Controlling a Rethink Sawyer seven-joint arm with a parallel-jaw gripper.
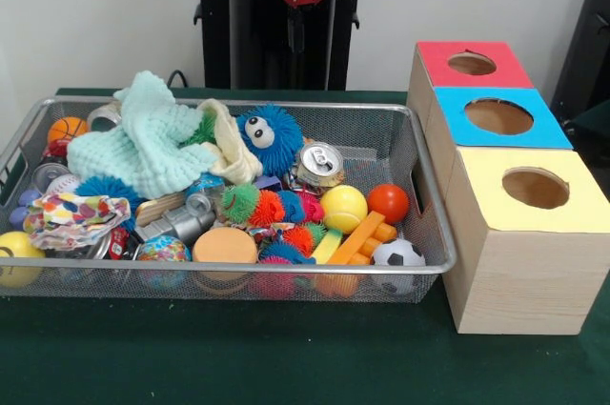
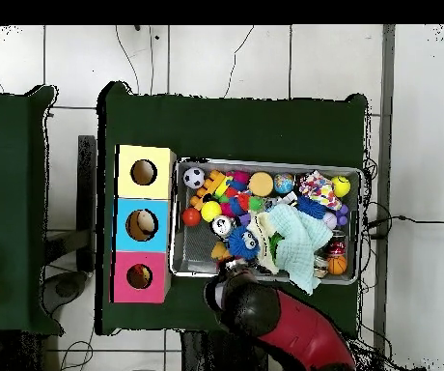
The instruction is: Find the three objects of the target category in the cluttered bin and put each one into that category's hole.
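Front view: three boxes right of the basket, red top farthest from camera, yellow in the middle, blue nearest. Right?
Not quite. The order of the last two is swapped: the blue-topped box sits in the middle and the yellow-topped box is nearest the camera. The red-topped box is indeed farthest, and all three stand right of the basket. The front view shows this.

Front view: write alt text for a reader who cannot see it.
A long silver wire-mesh bin on a dark green cloth-covered table is heaped with small toys: balls, spiky rubber creatures, a drink can and a mint-green knitted cloth. Three pale wooden boxes stand right of it, topped red, blue and yellow, each with a round hole.
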